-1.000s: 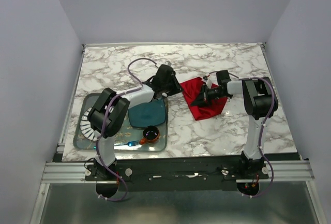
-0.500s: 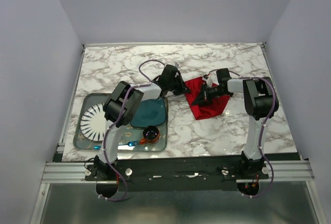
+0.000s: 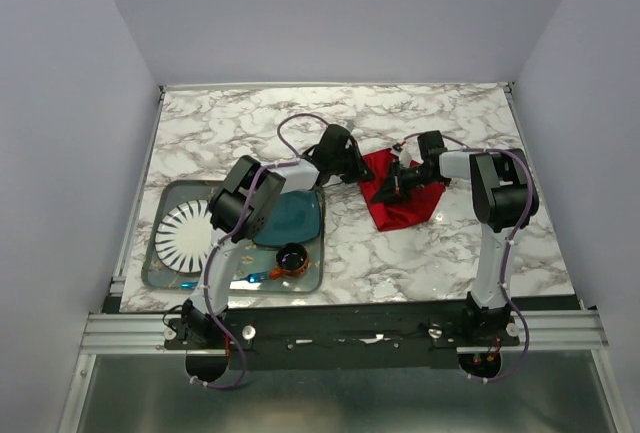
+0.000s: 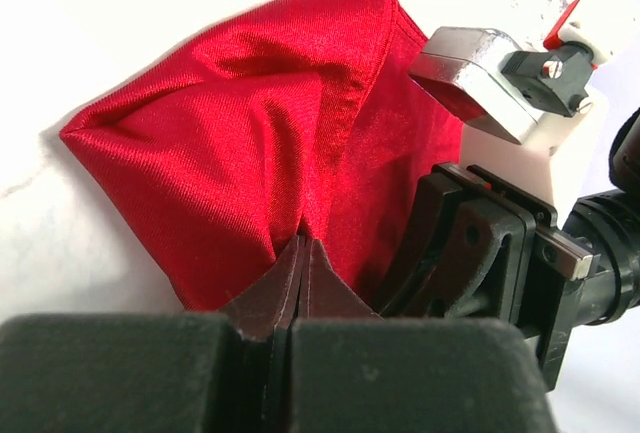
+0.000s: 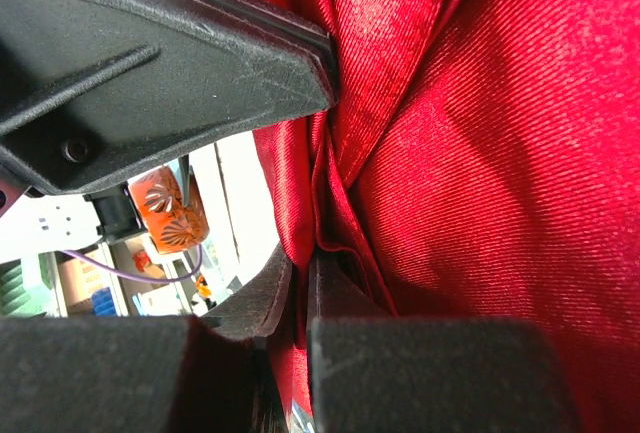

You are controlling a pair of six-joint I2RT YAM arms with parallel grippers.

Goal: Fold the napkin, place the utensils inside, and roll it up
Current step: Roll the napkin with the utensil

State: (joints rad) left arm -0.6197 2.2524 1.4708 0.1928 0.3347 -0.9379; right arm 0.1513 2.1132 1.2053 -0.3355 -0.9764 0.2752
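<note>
The red napkin (image 3: 404, 203) lies crumpled on the marble table right of centre. My left gripper (image 3: 358, 169) is at its upper left edge, shut with a pucker of the cloth (image 4: 250, 143) pinched at its tips (image 4: 303, 250). My right gripper (image 3: 386, 189) is just beside it on the napkin's left side, shut on a fold of the red cloth (image 5: 470, 153), which runs down between its fingers (image 5: 306, 275). The two grippers nearly touch; the right one shows in the left wrist view (image 4: 480, 253). The silver fork is not visible in any view.
A grey tray (image 3: 160, 275) at the front left holds a white striped plate (image 3: 185, 238), a teal plate (image 3: 290, 218), an orange-brown cup (image 3: 291, 258) and a translucent blue plastic utensil (image 3: 250, 277). The left arm reaches over the tray's far right corner.
My left gripper has moved right from the tray's far edge to the napkin's left edge and closed on the cloth. The right gripper has stayed on the napkin.
</note>
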